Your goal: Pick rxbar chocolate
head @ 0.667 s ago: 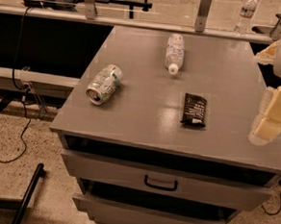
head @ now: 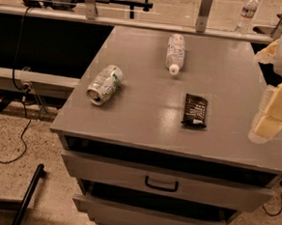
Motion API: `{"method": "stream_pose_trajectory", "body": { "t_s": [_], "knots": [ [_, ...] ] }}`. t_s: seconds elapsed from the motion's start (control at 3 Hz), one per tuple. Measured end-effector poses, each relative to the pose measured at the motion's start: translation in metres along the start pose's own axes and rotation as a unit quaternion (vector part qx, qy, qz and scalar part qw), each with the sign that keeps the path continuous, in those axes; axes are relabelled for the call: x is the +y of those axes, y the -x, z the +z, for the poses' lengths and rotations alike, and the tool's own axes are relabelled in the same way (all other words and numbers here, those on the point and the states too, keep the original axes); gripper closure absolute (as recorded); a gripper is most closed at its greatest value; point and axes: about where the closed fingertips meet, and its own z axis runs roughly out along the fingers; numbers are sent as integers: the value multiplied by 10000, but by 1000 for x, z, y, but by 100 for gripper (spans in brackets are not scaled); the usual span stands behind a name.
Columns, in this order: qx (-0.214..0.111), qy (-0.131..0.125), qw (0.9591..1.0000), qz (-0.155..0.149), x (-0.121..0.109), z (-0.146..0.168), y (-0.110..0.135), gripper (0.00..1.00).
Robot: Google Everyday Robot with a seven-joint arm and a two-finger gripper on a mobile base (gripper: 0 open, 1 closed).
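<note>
The rxbar chocolate (head: pixel 195 110) is a small flat black wrapper with white lettering. It lies flat on the grey cabinet top (head: pixel 145 115), right of centre and near the front edge. My gripper (head: pixel 270 116), cream-coloured, hangs at the right edge of the view, to the right of the bar and apart from it, over the cabinet's right side. Nothing shows in its grasp.
A crushed silver-green can (head: pixel 104 85) lies on its side at the left of the top. A clear plastic bottle (head: pixel 175 53) lies at the back centre. Two drawers (head: pixel 161 183) below stand slightly open. Another bottle (head: pixel 247 15) stands behind. Cables and table legs are on the floor at left.
</note>
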Motion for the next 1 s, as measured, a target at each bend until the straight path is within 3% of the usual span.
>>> {"method": "stream_pose_trajectory", "body": {
  "t_s": [0.33, 0.67, 1.0],
  "knots": [
    [-67, 25, 9998, 206, -16, 9, 3, 0],
    [-102, 211, 9994, 271, -29, 36, 13, 0],
    [-195, 326, 9993, 3, -39, 62, 24, 0]
  ]
}}
